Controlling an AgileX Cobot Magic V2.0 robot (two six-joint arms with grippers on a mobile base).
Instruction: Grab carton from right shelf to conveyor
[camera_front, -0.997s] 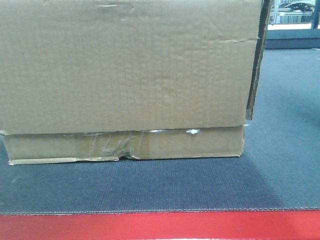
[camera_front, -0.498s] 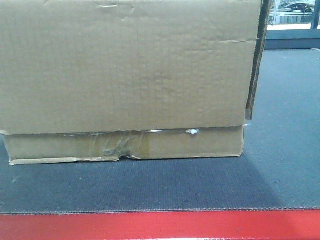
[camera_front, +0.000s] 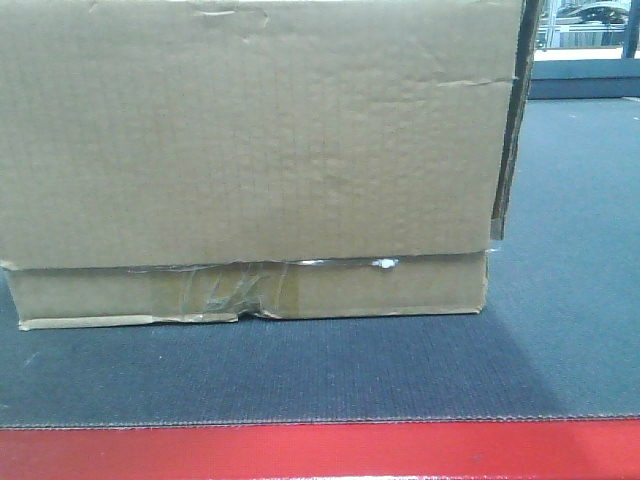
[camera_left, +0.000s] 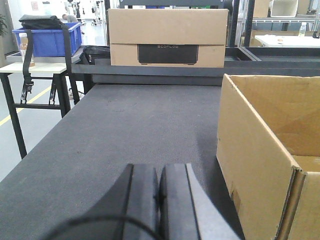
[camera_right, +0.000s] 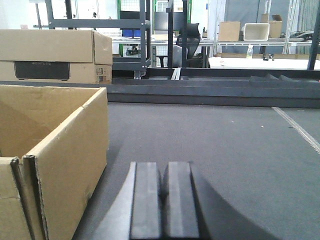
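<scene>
The brown carton (camera_front: 250, 150) stands on the dark grey conveyor belt (camera_front: 560, 330), behind its red front edge (camera_front: 320, 450). Wrinkled clear tape runs along its lower seam. It is open at the top in both wrist views. My left gripper (camera_left: 159, 172) is shut and empty, above the belt, just left of the carton's side (camera_left: 250, 165). My right gripper (camera_right: 164, 170) is shut and empty, just right of the carton's other side (camera_right: 70, 155). Neither touches the carton. The right shelf is out of view.
A second closed carton (camera_left: 167, 37) with a dark label sits at the belt's far end; it also shows in the right wrist view (camera_right: 55, 55). A blue bin (camera_left: 47, 40) stands on a side table at the left. Racks and tables stand beyond.
</scene>
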